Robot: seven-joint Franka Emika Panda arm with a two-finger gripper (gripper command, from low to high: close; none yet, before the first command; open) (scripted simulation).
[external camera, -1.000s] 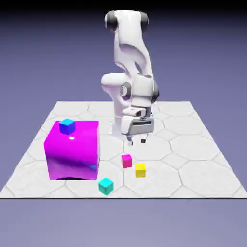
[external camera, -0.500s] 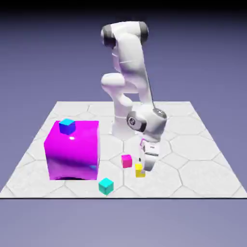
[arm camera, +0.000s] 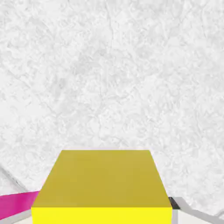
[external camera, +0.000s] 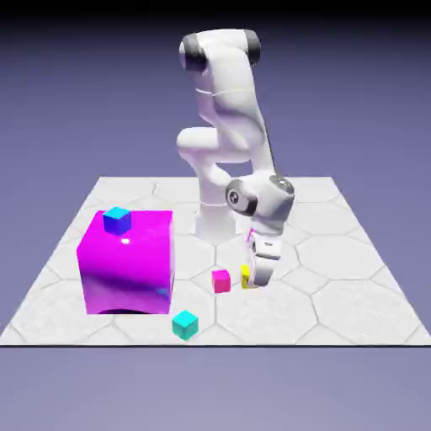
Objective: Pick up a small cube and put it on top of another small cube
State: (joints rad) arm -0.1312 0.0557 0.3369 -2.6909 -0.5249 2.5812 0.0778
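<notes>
The white stone surface (external camera: 337, 286) with six-sided tiles fills the lower half of the exterior view. The white robot arm (external camera: 223, 126) bends down from the top middle. A big shiny purple block (external camera: 126, 265) sits at the left, with a small blue cube (external camera: 117, 220) on top. The claw (external camera: 257, 282) is pinching the small yellow cube (external camera: 246, 279) near the middle, just right of the small pink cube (external camera: 221, 281). A small teal cube (external camera: 184, 324) sits lower down.
</notes>
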